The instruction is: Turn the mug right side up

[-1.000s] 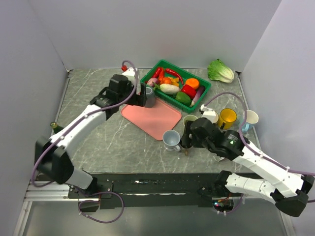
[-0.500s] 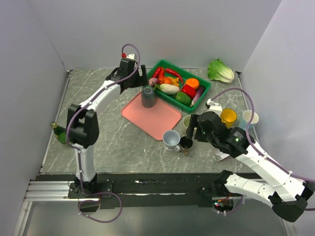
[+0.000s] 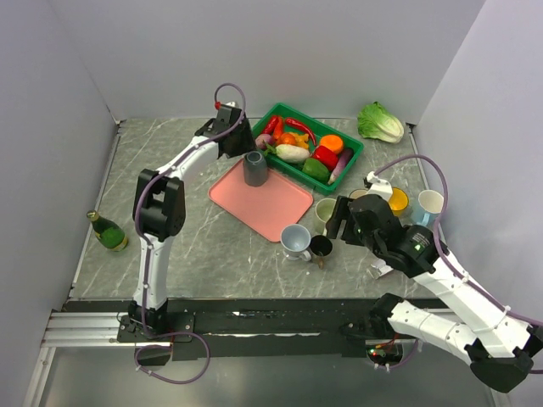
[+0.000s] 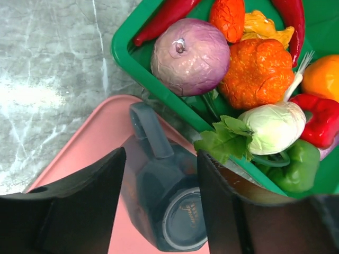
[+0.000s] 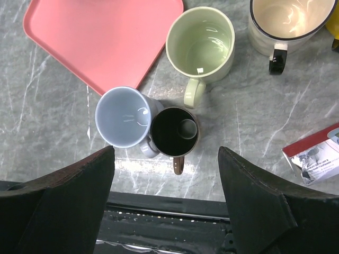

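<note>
A dark grey mug (image 3: 254,168) stands upside down on the pink tray (image 3: 276,205), next to the green basket. In the left wrist view its base (image 4: 183,225) faces the camera and its handle points away. My left gripper (image 3: 240,142) is open and hangs above the mug; in the left wrist view the gripper (image 4: 161,159) has a finger on each side of the mug, apart from it. My right gripper (image 3: 337,222) is open and empty, above a dark brown mug (image 5: 175,132) that stands upright.
The green basket (image 4: 159,91) holds several vegetables. Upright mugs stand near the right arm: light blue (image 5: 123,115), pale green (image 5: 201,45), white with black rim (image 5: 286,21), yellow (image 3: 393,202), white (image 3: 431,203). A cabbage (image 3: 379,123), a bottle (image 3: 108,231) and a small box (image 5: 315,153) lie around.
My left gripper has come down toward the grey mug and begun to close. My right gripper has barely moved and is still above the brown mug.
</note>
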Controlling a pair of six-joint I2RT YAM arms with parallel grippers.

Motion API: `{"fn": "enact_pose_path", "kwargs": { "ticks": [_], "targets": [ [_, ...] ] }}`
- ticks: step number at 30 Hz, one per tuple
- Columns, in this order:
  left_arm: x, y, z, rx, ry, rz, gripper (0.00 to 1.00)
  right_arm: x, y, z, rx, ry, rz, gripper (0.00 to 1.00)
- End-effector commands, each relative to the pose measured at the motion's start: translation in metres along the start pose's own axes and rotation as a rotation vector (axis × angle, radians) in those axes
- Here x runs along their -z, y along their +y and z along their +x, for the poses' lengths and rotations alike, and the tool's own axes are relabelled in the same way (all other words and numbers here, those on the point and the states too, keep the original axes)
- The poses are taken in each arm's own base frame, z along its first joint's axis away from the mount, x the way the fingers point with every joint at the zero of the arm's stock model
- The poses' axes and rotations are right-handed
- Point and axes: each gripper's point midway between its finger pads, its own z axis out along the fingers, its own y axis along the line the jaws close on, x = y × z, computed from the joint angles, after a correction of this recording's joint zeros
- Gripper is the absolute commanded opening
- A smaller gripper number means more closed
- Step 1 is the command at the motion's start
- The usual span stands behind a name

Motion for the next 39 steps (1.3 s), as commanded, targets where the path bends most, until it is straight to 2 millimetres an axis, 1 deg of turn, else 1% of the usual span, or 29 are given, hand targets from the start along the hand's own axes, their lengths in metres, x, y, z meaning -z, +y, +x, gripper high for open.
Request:
{"fn": "enact_pose_path", "kwargs": {
  "ticks": [1, 3, 6, 7, 8, 10, 11, 13, 15, 16, 18, 19, 21, 22, 24, 25, 27, 28, 32, 36, 37, 39],
  "targets": [
    [0.011, 0.003, 0.015, 0.023, 0.057, -0.006, 0.60, -0.001, 0.002, -0.006, -0.033, -0.026, -0.009, 0.84],
    [0.018, 0.007, 0.021, 0.049, 0.083, -0.031, 0.59, -0.002, 0.002, -0.004, -0.033, -0.019, -0.008, 0.84],
    [0.029, 0.005, 0.026, 0.093, 0.099, -0.021, 0.54, -0.004, 0.003, -0.001, -0.040, -0.011, -0.011, 0.84],
    [0.030, 0.009, 0.033, 0.099, 0.115, -0.031, 0.53, -0.004, 0.004, 0.000, -0.045, -0.006, -0.015, 0.83],
    [0.037, 0.006, 0.030, 0.101, 0.106, -0.020, 0.52, -0.005, 0.004, 0.001, -0.046, -0.004, -0.015, 0.83],
    [0.039, 0.010, 0.038, 0.103, 0.118, -0.026, 0.52, -0.005, 0.005, 0.003, -0.052, 0.003, -0.020, 0.83],
    [0.044, 0.009, 0.037, 0.103, 0.116, -0.025, 0.52, -0.006, 0.005, 0.003, -0.053, 0.003, -0.021, 0.83],
    [0.047, 0.014, 0.044, 0.105, 0.136, -0.038, 0.51, -0.006, 0.006, 0.005, -0.053, 0.008, -0.025, 0.82],
    [0.053, 0.014, 0.045, 0.107, 0.138, -0.036, 0.49, -0.007, 0.006, 0.006, -0.053, 0.012, -0.027, 0.82],
    [0.054, 0.016, 0.050, 0.108, 0.147, -0.039, 0.48, -0.007, 0.007, 0.006, -0.054, 0.015, -0.028, 0.82],
    [0.062, 0.015, 0.049, 0.105, 0.140, -0.036, 0.46, -0.008, 0.009, 0.007, -0.054, 0.020, -0.034, 0.82],
    [0.063, 0.020, 0.055, 0.105, 0.149, -0.050, 0.45, -0.008, 0.009, 0.006, -0.058, 0.020, -0.033, 0.82],
    [0.071, 0.021, 0.056, 0.100, 0.143, -0.053, 0.46, -0.009, 0.010, 0.007, -0.057, 0.024, -0.033, 0.82],
    [0.072, 0.028, 0.062, 0.096, 0.151, -0.072, 0.46, -0.010, 0.011, 0.007, -0.057, 0.027, -0.034, 0.81],
    [0.078, 0.032, 0.063, 0.087, 0.144, -0.086, 0.46, -0.010, 0.011, 0.008, -0.059, 0.030, -0.038, 0.81],
    [0.079, 0.036, 0.069, 0.084, 0.157, -0.097, 0.47, -0.011, 0.012, 0.009, -0.056, 0.034, -0.036, 0.81],
    [0.085, 0.038, 0.070, 0.075, 0.160, -0.098, 0.48, -0.012, 0.013, 0.009, -0.060, 0.036, -0.041, 0.81],
    [0.085, 0.045, 0.071, 0.070, 0.151, -0.129, 0.51, -0.013, 0.014, 0.009, -0.059, 0.039, -0.041, 0.81],
    [0.095, 0.049, 0.061, 0.047, 0.108, -0.154, 0.56, -0.015, 0.018, 0.009, -0.052, 0.050, -0.048, 0.80],
    [0.103, 0.053, 0.054, -0.017, 0.092, -0.170, 0.56, -0.018, 0.021, 0.009, -0.051, 0.060, -0.044, 0.80],
    [0.104, 0.056, 0.059, -0.032, 0.103, -0.168, 0.55, -0.018, 0.021, 0.009, -0.049, 0.061, -0.045, 0.80],
    [0.108, 0.060, 0.061, -0.082, 0.109, -0.169, 0.53, -0.019, 0.021, 0.010, -0.050, 0.062, -0.044, 0.80]
  ]
}}
